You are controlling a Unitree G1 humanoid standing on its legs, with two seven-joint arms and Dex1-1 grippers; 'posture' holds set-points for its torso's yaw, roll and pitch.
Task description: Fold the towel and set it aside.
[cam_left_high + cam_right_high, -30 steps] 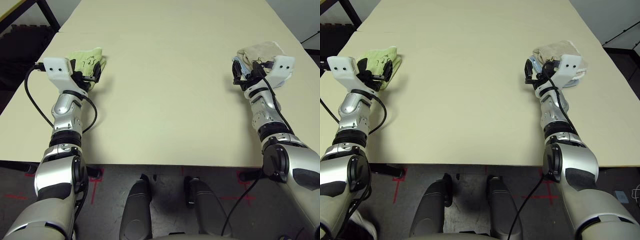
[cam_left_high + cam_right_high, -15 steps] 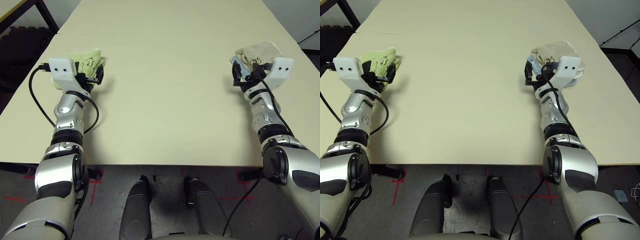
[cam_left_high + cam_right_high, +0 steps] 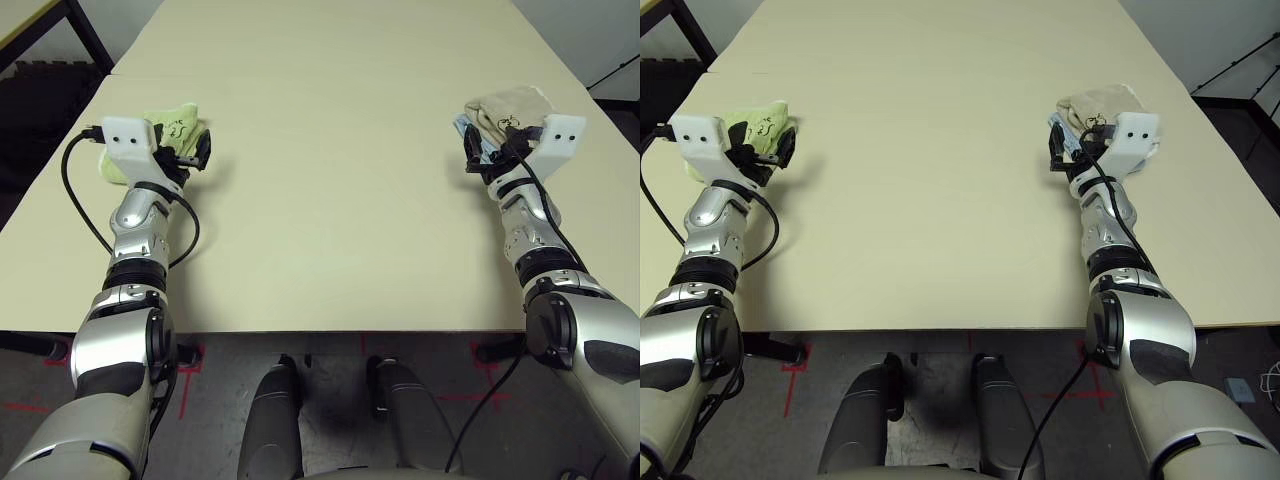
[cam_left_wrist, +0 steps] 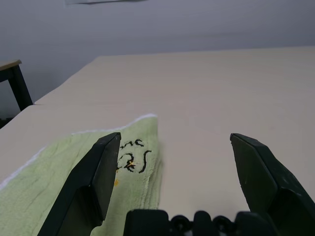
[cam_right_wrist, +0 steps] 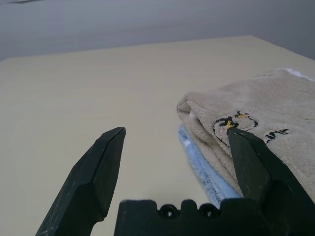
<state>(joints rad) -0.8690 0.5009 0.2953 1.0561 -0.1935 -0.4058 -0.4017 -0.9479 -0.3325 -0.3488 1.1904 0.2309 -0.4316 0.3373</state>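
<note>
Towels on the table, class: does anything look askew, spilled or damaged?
Nothing stands out. The beige towel lies folded on a light blue towel by the open right tool; the green towel lies flat by the open left tool. No spills or damage show.

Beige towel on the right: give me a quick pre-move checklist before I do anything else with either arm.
1. Beige towel folded: ok, it lies folded on the table.
2. Set aside: ok, it rests on top of the light blue towel near the table's right edge.
3. Right gripper released: ok, fingers spread apart, nothing held between them.
4. Left gripper free: ok, open, hovering by the lime-green towel without gripping it.
5. Right gripper fully off the stack: cannot tell, one finger overlaps the beige towel in the right wrist view.
</note>
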